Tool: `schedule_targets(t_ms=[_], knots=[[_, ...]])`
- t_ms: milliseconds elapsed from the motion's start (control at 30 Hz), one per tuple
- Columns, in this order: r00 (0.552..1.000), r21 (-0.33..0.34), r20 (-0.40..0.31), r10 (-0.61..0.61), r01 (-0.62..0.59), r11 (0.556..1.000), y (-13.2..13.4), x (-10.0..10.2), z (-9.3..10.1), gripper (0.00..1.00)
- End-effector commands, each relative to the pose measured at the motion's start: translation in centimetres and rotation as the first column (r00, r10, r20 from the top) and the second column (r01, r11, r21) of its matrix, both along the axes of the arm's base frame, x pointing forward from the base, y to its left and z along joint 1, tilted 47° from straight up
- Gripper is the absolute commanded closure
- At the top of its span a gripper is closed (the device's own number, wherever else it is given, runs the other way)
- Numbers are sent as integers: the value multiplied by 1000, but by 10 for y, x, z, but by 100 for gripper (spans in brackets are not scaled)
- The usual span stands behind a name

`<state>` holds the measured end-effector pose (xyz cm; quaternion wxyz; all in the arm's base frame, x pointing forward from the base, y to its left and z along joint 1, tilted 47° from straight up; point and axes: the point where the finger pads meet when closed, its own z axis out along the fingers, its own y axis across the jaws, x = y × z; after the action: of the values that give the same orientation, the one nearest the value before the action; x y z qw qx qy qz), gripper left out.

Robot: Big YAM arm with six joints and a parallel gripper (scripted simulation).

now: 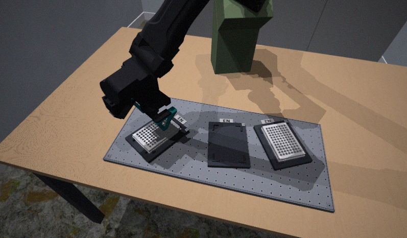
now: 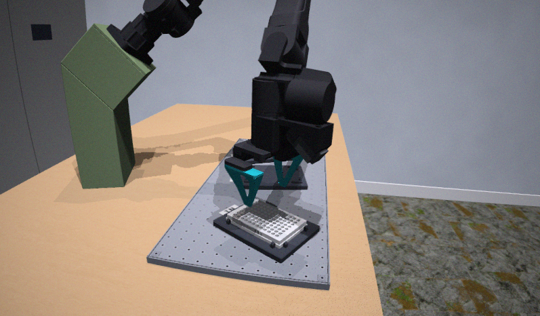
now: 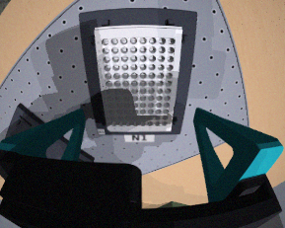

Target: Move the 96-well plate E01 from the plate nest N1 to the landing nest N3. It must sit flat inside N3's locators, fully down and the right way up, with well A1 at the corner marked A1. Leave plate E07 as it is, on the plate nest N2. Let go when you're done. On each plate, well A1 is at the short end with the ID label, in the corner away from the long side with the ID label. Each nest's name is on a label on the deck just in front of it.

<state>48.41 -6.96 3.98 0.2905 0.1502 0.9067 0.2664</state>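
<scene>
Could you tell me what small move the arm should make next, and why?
Probably lower straight down: the open teal-fingered gripper hangs above the white 96-well plate, which lies in the black plate nest N1, with nothing between its fingers.

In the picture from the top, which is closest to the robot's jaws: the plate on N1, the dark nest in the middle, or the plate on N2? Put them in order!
1. Plate E01 on N1, right under the open gripper.
2. Landing nest N3, in the middle of the deck.
3. Plate E07 on N2, at the far end.
</scene>
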Motion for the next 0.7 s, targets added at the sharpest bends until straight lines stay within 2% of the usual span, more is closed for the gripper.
schedule_targets(t_ms=[0, 367, 433, 467, 500, 667], knots=[[1000, -5, 19, -1, 1, 1000, 3, 12, 1, 0], [1000, -4, 18, -1, 1, 1000, 10, 23, -12, 0], [1000, -4, 18, -1, 1, 1000, 10, 23, -12, 0], [999, -9, 35, -1, 1, 1000, 11, 23, -4, 0], [1000, -3, 17, -1, 1, 1000, 12, 23, -14, 0], [1000, -2, 12, -1, 1, 1000, 16, 27, -22, 0]])
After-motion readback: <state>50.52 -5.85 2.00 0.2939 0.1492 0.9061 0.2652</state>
